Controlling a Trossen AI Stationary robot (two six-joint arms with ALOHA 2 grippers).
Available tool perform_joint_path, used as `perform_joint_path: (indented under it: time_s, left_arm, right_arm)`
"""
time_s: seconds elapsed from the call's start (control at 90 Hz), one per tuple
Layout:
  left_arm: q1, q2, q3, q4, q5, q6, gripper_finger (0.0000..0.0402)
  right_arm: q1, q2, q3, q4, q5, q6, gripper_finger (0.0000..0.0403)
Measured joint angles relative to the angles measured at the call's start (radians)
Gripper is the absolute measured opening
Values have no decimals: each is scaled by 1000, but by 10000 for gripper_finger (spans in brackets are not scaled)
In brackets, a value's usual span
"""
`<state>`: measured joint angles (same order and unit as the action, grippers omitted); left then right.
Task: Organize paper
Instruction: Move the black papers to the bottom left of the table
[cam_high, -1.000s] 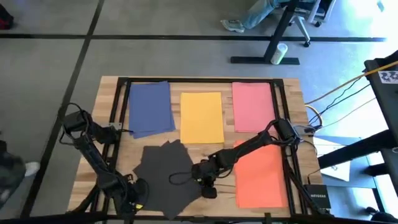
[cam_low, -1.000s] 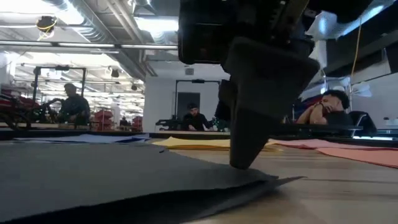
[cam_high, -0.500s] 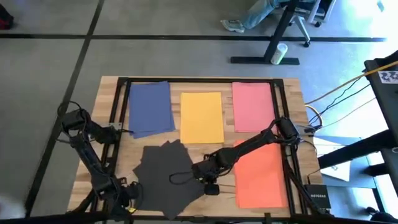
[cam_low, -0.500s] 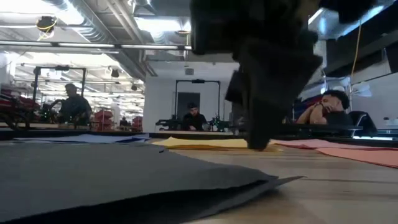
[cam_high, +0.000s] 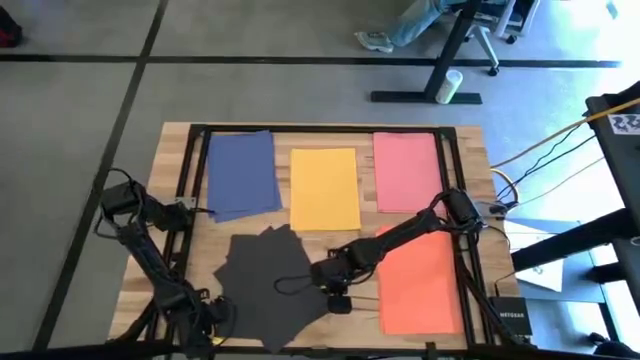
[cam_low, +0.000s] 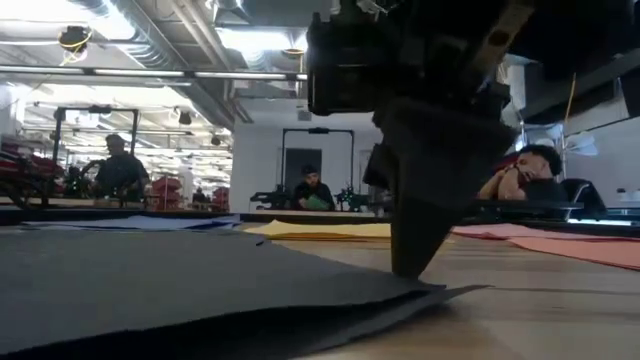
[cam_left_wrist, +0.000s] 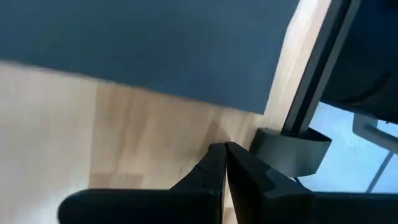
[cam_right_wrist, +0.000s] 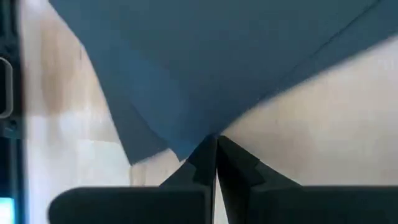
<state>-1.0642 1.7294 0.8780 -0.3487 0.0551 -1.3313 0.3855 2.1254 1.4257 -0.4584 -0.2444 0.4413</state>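
The right gripper presses its closed fingers on the black paper corner. The left gripper, fingers together, waits by the table's near edge.

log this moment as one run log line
right gripper: shut, tip on dark grey paper corner | left gripper: shut, near table edge
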Motion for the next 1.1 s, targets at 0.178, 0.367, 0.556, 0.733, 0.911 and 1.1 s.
perform_joint_path:
  time_s: [0.178, 0.367, 0.556, 0.733, 0.911, 1.1]
  left_arm:
    - [29, 1, 1, 7, -19, 65, 0]
    - [51, 2, 1, 8, -62, 108, 0]
    - [68, 2, 0, 14, -112, 140, 0]
    - [83, 3, -2, 53, -144, 170, 0]
    - [74, -4, -3, 60, -158, 170, 0]
    - [34, -17, -4, 39, -159, 106, 0]
  right_arm:
    - [0, 15, 1, 32, -29, 7, 0]
    - [0, 22, 8, 96, -64, 7, 0]
    - [1, 23, 8, 156, -82, 15, 0]
    - [1, 23, 8, 214, -118, 26, 0]
    - [1, 18, 10, 214, -165, 26, 0]
    - [1, -26, 68, 8, -71, -6, 0]
